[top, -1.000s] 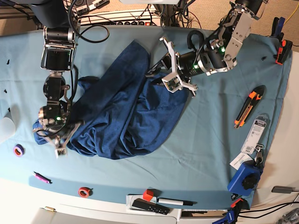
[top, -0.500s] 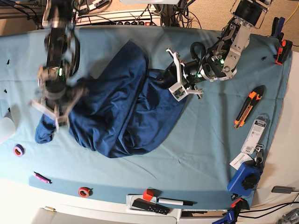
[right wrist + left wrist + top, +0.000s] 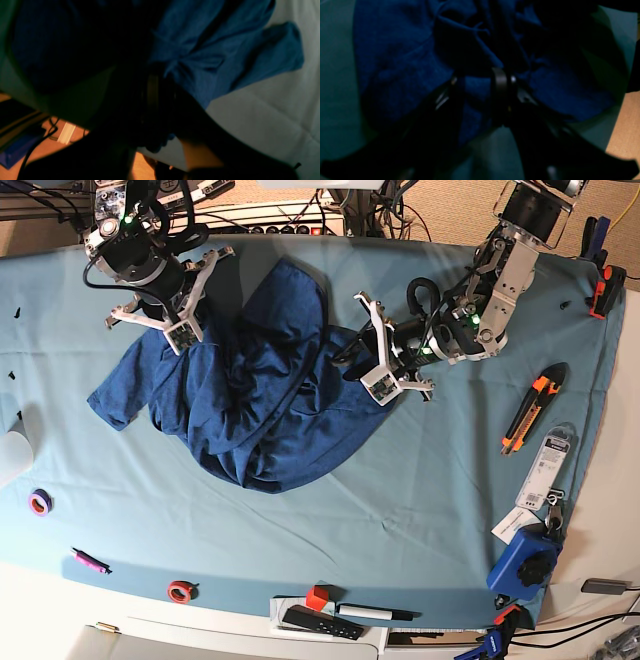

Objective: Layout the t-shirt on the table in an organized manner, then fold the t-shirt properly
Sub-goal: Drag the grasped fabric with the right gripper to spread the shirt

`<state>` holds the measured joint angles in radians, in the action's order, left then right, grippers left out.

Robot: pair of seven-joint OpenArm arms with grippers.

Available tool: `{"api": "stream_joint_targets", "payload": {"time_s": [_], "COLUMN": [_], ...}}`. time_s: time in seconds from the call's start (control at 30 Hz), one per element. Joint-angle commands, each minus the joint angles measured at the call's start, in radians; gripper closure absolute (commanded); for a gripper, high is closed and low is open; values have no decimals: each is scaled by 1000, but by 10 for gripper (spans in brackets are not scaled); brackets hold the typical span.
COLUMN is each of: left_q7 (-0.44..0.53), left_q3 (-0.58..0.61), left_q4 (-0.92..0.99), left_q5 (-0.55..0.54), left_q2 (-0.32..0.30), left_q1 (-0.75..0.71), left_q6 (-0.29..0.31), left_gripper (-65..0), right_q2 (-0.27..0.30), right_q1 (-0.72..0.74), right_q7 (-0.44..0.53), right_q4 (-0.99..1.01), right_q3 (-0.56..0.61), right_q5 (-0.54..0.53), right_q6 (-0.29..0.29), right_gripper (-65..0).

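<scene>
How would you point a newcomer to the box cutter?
Start at the table and go to its right side, past the t-shirt. The box cutter lies there aslant, above a white packet. It alone is slim and orange-and-black.

A tan carpeted floor (image 3: 455,202) shows beyond the far edge, where a white power strip (image 3: 262,218) lies among tangled black cables (image 3: 372,208).
</scene>
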<state>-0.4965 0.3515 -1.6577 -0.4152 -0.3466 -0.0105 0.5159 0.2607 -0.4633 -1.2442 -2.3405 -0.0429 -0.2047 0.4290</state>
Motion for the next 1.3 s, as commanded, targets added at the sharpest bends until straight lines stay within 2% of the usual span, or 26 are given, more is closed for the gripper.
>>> {"api": "stream_joint_targets", "payload": {"time_s": [0.0,0.03,0.07,0.13,0.2,0.37,0.5,0.7,0.77,0.83,0.97,1.07,1.17,1.2,1.27], "left_q7": [26,26,26,26,26,26,25,25,25,25,25,26,26,26,26], "left_q3": [-5,-5,-5,-5,-5,-5,-5,-5,-5,-5,-5,-5,-5,-5,-5], "left_q4": [-18,-18,-18,-18,-18,-18,-18,-15,-11,-10,-10,-10,-10,-10,-10], "left_q5": [-15,-14,-15,-16,-15,-14,-14,-6,-6,-6,-6,-6,-7,-7,-7], "left_q2": [-3,-3,-3,-2,-3,-2,-2,-3,-2,-3,-2,-2,-2,-2,-2], "left_q1": [14,14,14,24,40,92,123,132,132,132,132,132,132,132,132], "left_q6": [4,4,4,4,4,0,-57,-56,-56,-56,-56,-56,-56,-56,-56], "left_gripper": [-187,-187,-187,-187,-187,-187,-187,-187,-187,-187,-187,-187,-187,-187,-187], "right_q2": [8,8,8,8,8,3,-21,-22,-23,-23,-23,-23,-23,-23,-23], "right_q1": [1,1,5,31,82,237,376,663,742,805,878,879,875,876,876], "right_q7": [46,92,151,269,331,377,389,383,381,369,325,307,245,229,220], "right_q4": [-16,-16,-16,-16,-16,16,262,763,906,1037,1236,1292,1303,1303,1302], "right_q3": [-3,-3,-3,-4,-4,-4,-4,-4,-4,-4,-4,-4,-4,-4,-4], "right_q5": [-4,-3,6,55,99,204,200,158,113,55,-99,-198,-279,-298,-322], "right_q6": [18,27,27,-3,-78,-182,-187,-185,-169,-129,-3,65,110,127,145], "right_gripper": [-221,-292,-325,-326,-326,-326,-326,-326,-326,-326,-326,-326,-312,-263,-77]}}
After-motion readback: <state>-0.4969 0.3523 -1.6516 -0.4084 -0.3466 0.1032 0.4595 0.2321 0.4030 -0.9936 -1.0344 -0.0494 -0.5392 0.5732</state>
